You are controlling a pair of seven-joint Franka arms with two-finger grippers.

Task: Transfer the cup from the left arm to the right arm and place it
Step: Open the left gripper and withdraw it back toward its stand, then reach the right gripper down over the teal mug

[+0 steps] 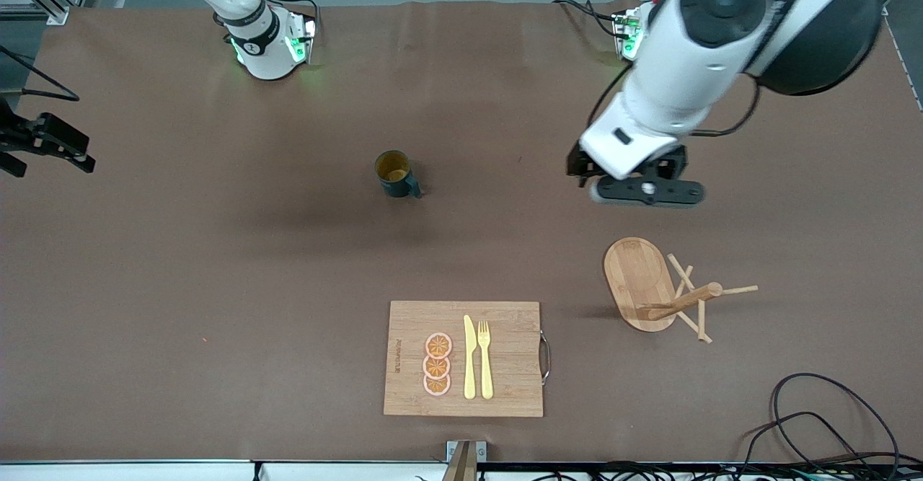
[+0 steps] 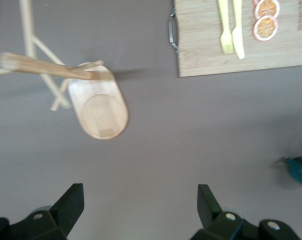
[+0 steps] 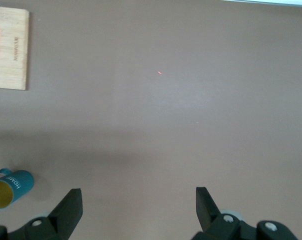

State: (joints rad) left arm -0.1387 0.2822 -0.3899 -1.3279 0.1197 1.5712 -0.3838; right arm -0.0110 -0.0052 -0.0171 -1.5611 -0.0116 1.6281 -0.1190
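Since the cup (image 1: 395, 174) stands alone mid-desk, farther back than the cutting board (image 1: 464, 358), I should bring my empty, spread-open left gripper (image 1: 634, 178) down straight around it, while my right gripper (image 3: 138, 212) waits open.

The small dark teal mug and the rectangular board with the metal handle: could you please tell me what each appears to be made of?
The small dark teal mug looks like glazed ceramic, though coated metal or plastic is possible: smooth teal outside, mustard-yellow inside. The rectangular board is probably bamboo or wood: pale brown parallel strips with a matte finish. Its handle looks like bare metal, a thin grey loop.
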